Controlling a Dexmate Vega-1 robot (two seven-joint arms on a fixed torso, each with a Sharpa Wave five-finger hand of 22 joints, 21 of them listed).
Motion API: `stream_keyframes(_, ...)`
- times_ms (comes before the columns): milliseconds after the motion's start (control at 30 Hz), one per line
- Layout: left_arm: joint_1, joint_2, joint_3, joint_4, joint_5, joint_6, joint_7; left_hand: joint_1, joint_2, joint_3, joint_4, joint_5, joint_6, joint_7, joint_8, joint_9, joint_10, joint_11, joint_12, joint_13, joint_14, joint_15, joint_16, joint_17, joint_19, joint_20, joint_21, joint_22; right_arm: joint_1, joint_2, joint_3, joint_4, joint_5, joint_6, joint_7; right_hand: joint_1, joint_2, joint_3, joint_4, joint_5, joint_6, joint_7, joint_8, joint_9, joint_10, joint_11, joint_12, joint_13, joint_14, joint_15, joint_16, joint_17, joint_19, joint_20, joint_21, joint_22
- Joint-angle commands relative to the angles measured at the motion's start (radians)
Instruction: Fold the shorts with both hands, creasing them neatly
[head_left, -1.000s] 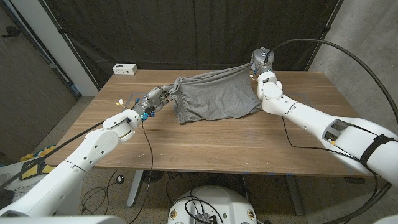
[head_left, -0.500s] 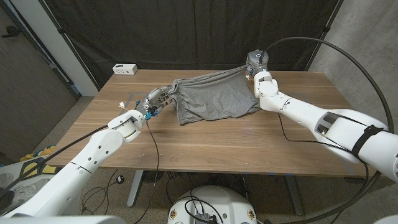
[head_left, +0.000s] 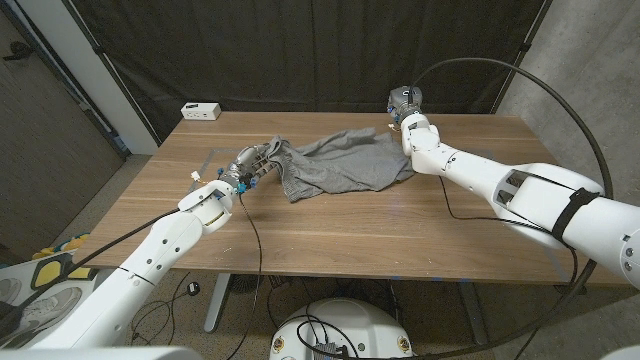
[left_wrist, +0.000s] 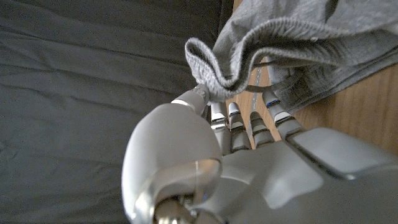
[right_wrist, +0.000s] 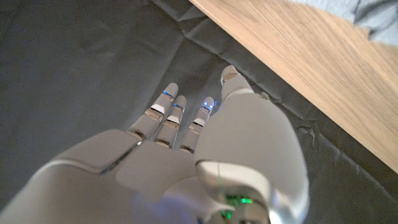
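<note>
Readable text: none in any view.
White box (head_left: 201, 111), upper left: markings too small to read.

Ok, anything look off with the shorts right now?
Yes. The gray shorts lie rumpled and uneven on the wooden table, not flat. The left hand pinches a bunched piece of waistband, while the right hand is open beyond the far edge and holds nothing.
</note>
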Motion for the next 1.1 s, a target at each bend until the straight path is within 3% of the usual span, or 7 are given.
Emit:
stream_keyframes(33,0.029,-0.034,-0.013,0.005,-0.014,-0.043,0.001,-0.053,-0.006,0.026,0.085,-0.031,-0.168,-0.046,-0.108,-0.051,-0.060,0.007,-0.015,0.003,-0.028,0.011,0.008,0.012,-0.037,0.005,0.015,0.007,0.066,0.013,-0.045,0.010,0.068,-0.009,0.281,-0.070,-0.019,-0.015,0.042,-0.009,-0.097,-0.010,-0.015,-0.006,-0.043,0.015,-0.003,0.002,-0.012,-0.156,-0.008,0.002,-0.004,0.019,-0.003,0.000)
stream_keyframes(100,0.031,-0.037,-0.012,0.009,-0.010,-0.053,-0.007,-0.085,-0.007,0.028,0.129,-0.048,-0.244,-0.054,-0.122,-0.070,-0.082,0.009,-0.016,0.003,-0.045,0.011,0.008,0.016,-0.052,0.000,0.019,0.008,0.081,0.004,-0.041,-0.002,0.091,-0.003,0.354,-0.172,-0.052,-0.062,0.094,-0.013,-0.174,-0.009,-0.011,-0.010,-0.089,0.027,-0.002,0.003,-0.037,-0.144,-0.013,0.002,-0.018,0.032,-0.011,0.000)
stream_keyframes(267,0.036,-0.039,-0.012,0.019,0.000,-0.081,-0.055,-0.173,-0.047,-0.015,0.176,-0.078,-0.360,-0.080,-0.121,-0.111,-0.135,0.011,-0.021,0.002,-0.064,0.008,0.003,0.008,-0.075,-0.010,0.026,0.006,0.113,-0.009,-0.067,-0.028,0.094,-0.033,0.484,-0.263,-0.135,-0.137,0.119,0.002,-0.304,-0.006,-0.013,-0.012,-0.188,0.052,-0.009,0.003,-0.119,-0.102,-0.033,-0.005,-0.091,0.058,-0.037,0.000)
stream_keyframes(533,0.037,0.003,0.012,0.023,0.112,-0.137,-0.142,-0.264,-0.140,-0.115,0.118,-0.067,-0.479,-0.096,-0.116,-0.183,-0.229,0.047,-0.025,-0.003,-0.130,0.029,-0.012,-0.008,-0.181,-0.013,-0.010,-0.011,0.090,-0.074,-0.018,-0.153,0.130,-0.087,0.534,-0.342,-0.209,-0.214,0.143,0.011,-0.406,-0.002,-0.010,-0.011,-0.269,0.056,-0.006,0.004,-0.195,-0.082,-0.035,-0.002,-0.141,0.053,-0.042,0.001)
stream_keyframes(700,0.038,0.048,0.031,-0.009,0.247,-0.167,-0.124,-0.311,-0.171,-0.151,0.121,-0.069,-0.501,-0.120,-0.113,-0.202,-0.230,0.053,-0.017,-0.003,-0.132,0.028,-0.007,-0.006,-0.195,-0.018,-0.016,-0.016,0.037,-0.138,0.022,-0.262,0.126,-0.097,0.459,-0.306,-0.095,-0.168,0.142,0.051,-0.390,0.034,0.009,-0.009,-0.245,0.089,0.014,0.003,-0.175,-0.060,-0.013,-0.001,-0.112,0.086,-0.026,0.000)
stream_keyframes(800,0.035,0.069,0.054,-0.026,0.377,-0.202,-0.092,-0.324,-0.177,-0.160,0.123,-0.069,-0.502,-0.122,-0.111,-0.207,-0.226,0.054,-0.014,-0.004,-0.131,0.028,-0.006,-0.006,-0.200,-0.022,-0.019,-0.017,-0.012,-0.182,0.105,-0.329,0.200,-0.057,0.428,-0.294,-0.080,-0.159,0.136,0.060,-0.364,0.045,0.019,-0.010,-0.223,0.097,0.022,0.003,-0.158,-0.062,-0.007,-0.003,-0.099,0.088,-0.021,-0.001)
stream_keyframes(1100,0.025,0.037,0.088,-0.015,0.664,-0.349,-0.032,-0.422,-0.204,-0.215,0.149,-0.077,-0.474,-0.127,-0.095,-0.227,-0.183,0.063,0.006,-0.003,-0.095,0.026,0.008,-0.001,-0.206,-0.023,-0.023,-0.022,-0.057,-0.215,0.150,-0.396,0.211,-0.076,0.393,-0.321,-0.046,-0.153,0.157,0.058,-0.339,0.073,0.024,-0.010,-0.201,0.122,0.027,0.003,-0.148,-0.053,-0.001,0.000,-0.105,0.098,-0.024,-0.001)
